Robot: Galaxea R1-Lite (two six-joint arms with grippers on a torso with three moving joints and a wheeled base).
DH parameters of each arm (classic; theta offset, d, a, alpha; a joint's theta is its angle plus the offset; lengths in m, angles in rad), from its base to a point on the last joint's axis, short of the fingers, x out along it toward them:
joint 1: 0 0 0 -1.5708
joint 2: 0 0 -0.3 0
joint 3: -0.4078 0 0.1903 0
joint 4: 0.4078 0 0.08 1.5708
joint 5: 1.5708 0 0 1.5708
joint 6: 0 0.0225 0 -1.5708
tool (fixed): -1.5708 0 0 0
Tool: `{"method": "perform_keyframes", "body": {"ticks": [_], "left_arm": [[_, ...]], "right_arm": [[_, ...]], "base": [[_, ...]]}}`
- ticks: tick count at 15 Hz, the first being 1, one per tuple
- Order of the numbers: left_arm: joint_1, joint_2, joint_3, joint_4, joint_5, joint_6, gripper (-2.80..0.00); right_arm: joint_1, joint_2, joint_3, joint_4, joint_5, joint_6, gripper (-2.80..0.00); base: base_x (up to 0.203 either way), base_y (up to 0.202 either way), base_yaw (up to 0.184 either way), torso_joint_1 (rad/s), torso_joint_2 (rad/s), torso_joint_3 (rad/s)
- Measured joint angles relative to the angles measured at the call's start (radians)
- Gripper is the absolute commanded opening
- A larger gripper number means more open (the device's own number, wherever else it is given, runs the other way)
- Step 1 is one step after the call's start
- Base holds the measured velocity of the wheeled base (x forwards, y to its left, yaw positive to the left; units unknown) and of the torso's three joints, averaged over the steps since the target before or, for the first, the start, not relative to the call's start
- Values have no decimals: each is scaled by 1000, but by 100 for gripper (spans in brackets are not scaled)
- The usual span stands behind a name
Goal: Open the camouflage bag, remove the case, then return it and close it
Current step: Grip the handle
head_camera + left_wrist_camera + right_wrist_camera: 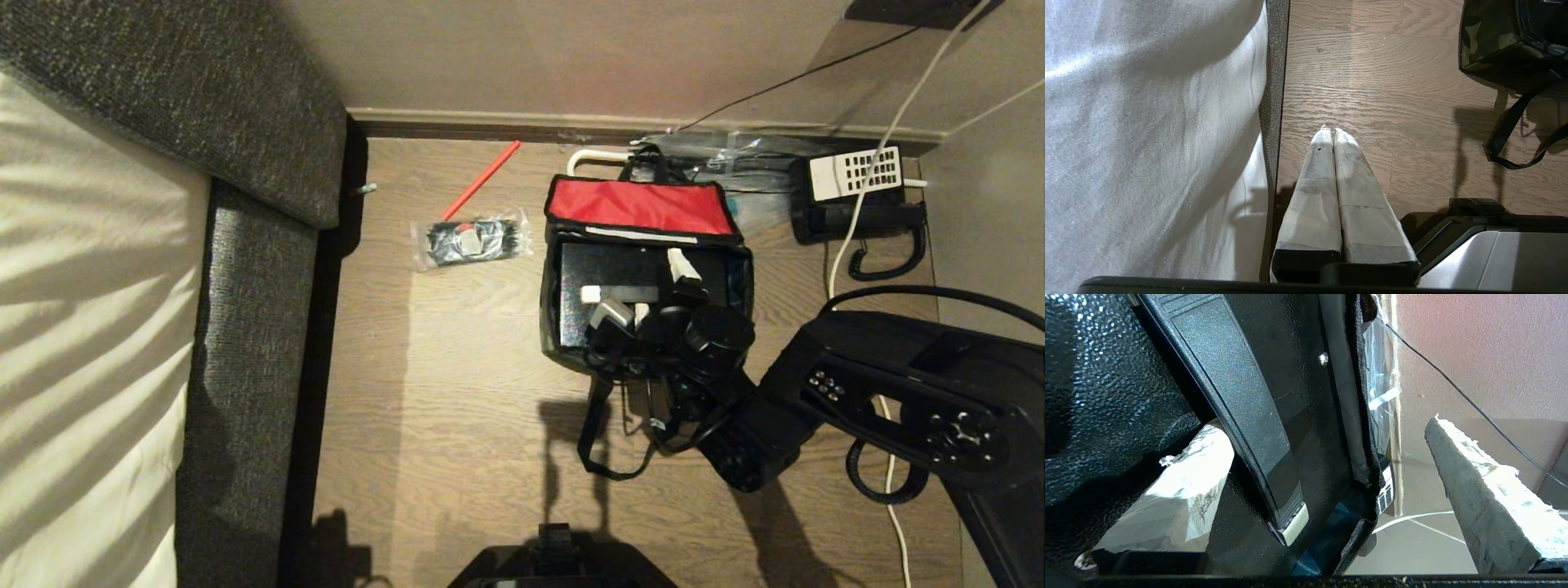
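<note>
Right pincer (1327, 437) spread wide astride case (629, 282) handle, left pincer (1331, 134) closed

I can read no text, label, brand or number anywhere. The telephone (857, 196) by the far edge of the floor has a white keypad, but I cannot make out its key markings. The clear packet (471, 239) bears a small pale label that is illegible to me.
</note>
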Motion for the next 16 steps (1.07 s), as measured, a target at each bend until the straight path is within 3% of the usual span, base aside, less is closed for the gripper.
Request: {"method": "perform_keyframes", "body": {"ticks": [16], "left_arm": [[0, 0, 0, 0, 0, 0, -280]], "right_arm": [[1, 21, 2, -3, -2, 30, 0]], "base": [[0, 0, 0, 0, 0, 0]]}}
